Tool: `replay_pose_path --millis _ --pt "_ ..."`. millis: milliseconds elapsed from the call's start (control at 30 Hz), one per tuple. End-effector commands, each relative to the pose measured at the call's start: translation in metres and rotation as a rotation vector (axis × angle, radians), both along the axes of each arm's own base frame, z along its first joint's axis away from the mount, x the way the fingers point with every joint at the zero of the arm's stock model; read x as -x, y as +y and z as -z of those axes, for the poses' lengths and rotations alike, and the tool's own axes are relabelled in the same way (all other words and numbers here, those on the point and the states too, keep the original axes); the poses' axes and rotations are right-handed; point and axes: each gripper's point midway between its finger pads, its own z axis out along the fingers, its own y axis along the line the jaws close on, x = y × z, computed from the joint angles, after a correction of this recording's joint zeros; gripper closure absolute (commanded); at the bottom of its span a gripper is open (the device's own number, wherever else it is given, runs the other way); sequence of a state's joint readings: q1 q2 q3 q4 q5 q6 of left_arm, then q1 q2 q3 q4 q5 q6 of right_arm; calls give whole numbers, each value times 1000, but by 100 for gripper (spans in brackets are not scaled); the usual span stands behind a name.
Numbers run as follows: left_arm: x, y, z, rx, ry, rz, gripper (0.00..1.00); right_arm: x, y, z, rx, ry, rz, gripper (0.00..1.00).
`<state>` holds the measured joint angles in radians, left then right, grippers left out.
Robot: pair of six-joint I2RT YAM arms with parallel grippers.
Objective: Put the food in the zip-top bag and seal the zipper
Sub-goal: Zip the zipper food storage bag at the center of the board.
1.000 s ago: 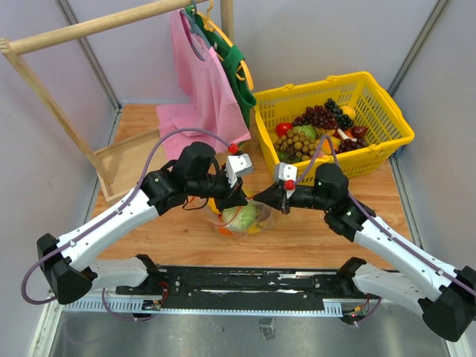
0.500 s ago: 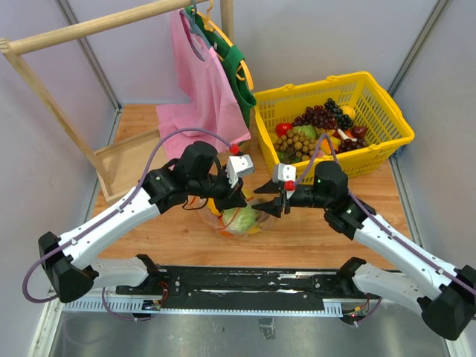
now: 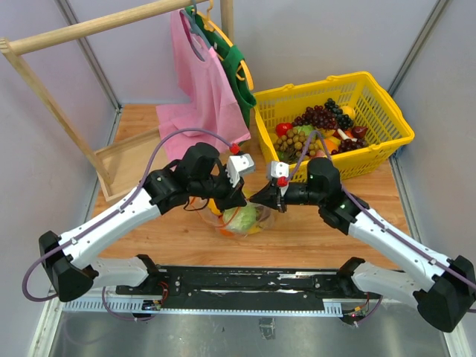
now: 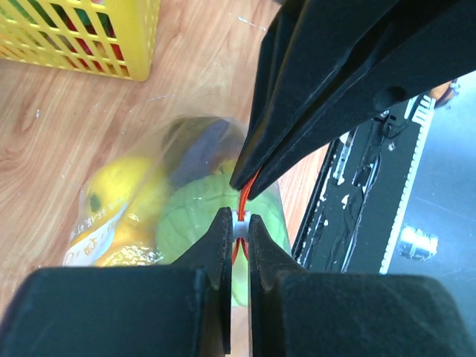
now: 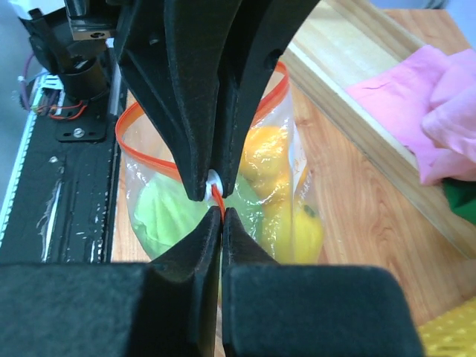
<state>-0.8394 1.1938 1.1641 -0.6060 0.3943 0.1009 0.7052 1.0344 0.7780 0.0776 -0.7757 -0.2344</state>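
The bag point(image 3: 242, 217) stands on the worktop point(image 3: 178, 238) near its front edge, food point(image 5: 160, 216) inside: a green piece and yellow ones. Its zipper point(image 5: 130, 123) runs along the top, bowed apart in a loop on one side. My left gripper point(image 4: 239, 222) is pinched narrow on the white slider point(image 4: 239, 225). My right gripper point(image 5: 221, 212) is closed on the zipper just beside it, tips almost touching the left's. Bare wood lies on either side of the bag. The black rail point(image 3: 223, 279) is close in front, the yellow basket point(image 3: 387, 119) back right, a pink cloth point(image 3: 201, 89) back left.
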Motion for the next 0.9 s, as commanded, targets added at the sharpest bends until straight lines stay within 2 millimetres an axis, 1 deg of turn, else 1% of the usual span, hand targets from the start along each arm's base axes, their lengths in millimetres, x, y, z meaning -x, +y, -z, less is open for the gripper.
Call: replay_pose_path --millis 0,100,200,367,400,467,567,600,633,667,767,867 --pt "4 9 3 -19 44 -72 99 -15 -15 -29 -68 -106 151 99" --pt "6 13 5 -18 56 -88 97 -19 -24 -30 -74 -118 209 99" --pt "4 16 2 -18 52 -121 94 -23 -30 -27 -64 -111 260 100" --pt "2 22 4 -28 55 -168 94 -32 -44 -22 -50 -89 371 99" --pt "2 22 5 -30 56 -166 95 -31 -44 -23 -48 -90 366 99" --pt "1 18 0 -21 50 -153 99 -23 -38 -26 -52 -97 303 99" --pt "0 11 -8 -2 32 -118 100 -8 -26 -34 -73 -98 183 99" --pt "0 8 -10 3 27 -104 100 -5 -23 -35 -73 -100 151 91" --pt "2 5 -13 10 19 -82 100 -3 -21 -35 -66 -99 128 76" --pt "3 2 -14 13 13 -68 100 -1 -19 -35 -58 -106 101 70" --pt "6 -3 -18 20 -2 -35 100 7 -16 -35 -45 -129 30 56" --pt "7 -6 -21 31 -12 -15 100 11 -12 -36 -53 -130 -7 49"
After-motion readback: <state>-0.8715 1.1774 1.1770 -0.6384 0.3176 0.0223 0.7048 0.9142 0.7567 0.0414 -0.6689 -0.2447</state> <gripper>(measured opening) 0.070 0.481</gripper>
